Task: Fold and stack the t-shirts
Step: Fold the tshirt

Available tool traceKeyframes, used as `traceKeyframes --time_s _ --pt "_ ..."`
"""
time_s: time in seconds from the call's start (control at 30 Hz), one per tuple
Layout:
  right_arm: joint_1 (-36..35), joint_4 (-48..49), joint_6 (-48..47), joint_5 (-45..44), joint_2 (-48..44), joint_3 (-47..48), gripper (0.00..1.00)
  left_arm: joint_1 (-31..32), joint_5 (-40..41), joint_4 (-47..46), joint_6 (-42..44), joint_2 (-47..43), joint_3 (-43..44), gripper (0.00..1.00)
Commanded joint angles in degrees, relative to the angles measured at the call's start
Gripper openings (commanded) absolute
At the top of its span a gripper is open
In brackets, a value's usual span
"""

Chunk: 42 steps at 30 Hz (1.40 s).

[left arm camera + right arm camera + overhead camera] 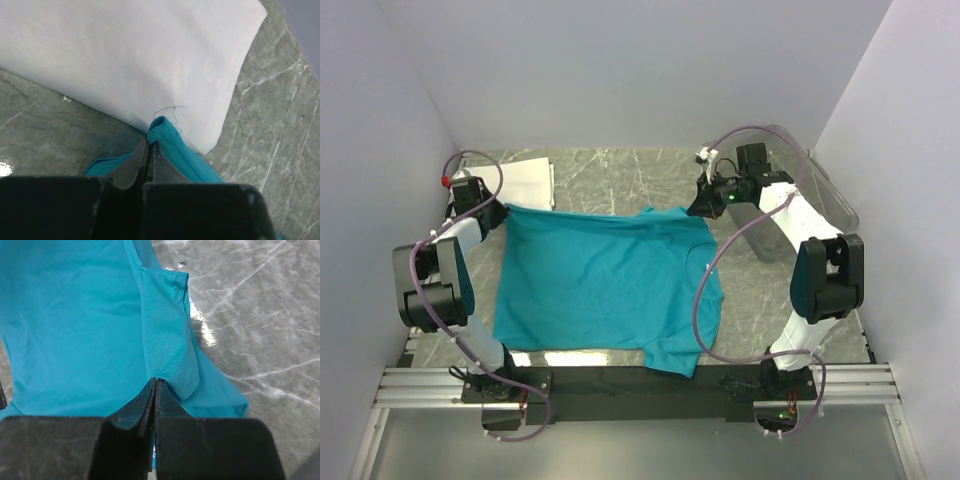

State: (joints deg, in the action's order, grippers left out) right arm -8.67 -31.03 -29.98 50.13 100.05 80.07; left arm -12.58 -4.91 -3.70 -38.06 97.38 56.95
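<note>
From above, the teal t-shirt [600,285] lies spread mid-table, its far corners pinched by the left gripper [498,212] and the right gripper [700,208]. The folded white t-shirt [525,180] sits far left, with a clear tray [825,195] far right. Left wrist view: the jaws clamp a teal hem just beside the white t-shirt. Right wrist view: the jaws are clenched on a teal fold.

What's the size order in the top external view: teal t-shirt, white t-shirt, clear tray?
1. teal t-shirt: largest by far, spread out flat.
2. clear tray: partly hidden and its edges are faint, so this rank is less sure.
3. white t-shirt: folded, the smallest patch showing.
</note>
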Motion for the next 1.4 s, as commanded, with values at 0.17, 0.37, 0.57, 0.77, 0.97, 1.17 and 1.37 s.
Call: traceKeyframes --time_s 0.17,0.37,0.57,0.77,0.97,1.17,1.37 --pt "-0.83 -0.44 -1.58 1.9 -4.77 -3.69 0.0 -0.78 -0.19 -1.22 1.68 -2.29 -0.96 0.0" --pt "-1.18 -0.53 -1.75 1.99 -6.27 -5.54 0.0 -0.78 -0.1 -1.3 2.29 -3.33 -1.31 0.0" --pt "-1.09 -0.35 -2.01 1.38 -7.85 -7.12 0.0 -1.22 -0.72 -2.71 2.99 -8.07 -5.26 0.0" --pt "-1.18 0.09 -2.19 0.5 -9.08 -8.96 0.0 -1.4 -1.51 -4.12 3.79 -12.21 -10.09 0.01" --pt "-1.09 0.97 -1.58 -0.82 -9.52 -10.29 0.0 -1.4 -1.25 -3.42 3.43 -14.58 -13.43 0.0" --pt "-1.09 0.79 -2.36 -0.74 -10.05 -11.16 0.0 -1.4 -0.1 -1.92 3.26 -16.26 -15.29 0.0" --pt "-1.09 -0.44 -4.56 -0.21 -10.75 -12.57 0.0 -1.48 0.42 -0.78 3.35 -16.08 -15.46 0.0"
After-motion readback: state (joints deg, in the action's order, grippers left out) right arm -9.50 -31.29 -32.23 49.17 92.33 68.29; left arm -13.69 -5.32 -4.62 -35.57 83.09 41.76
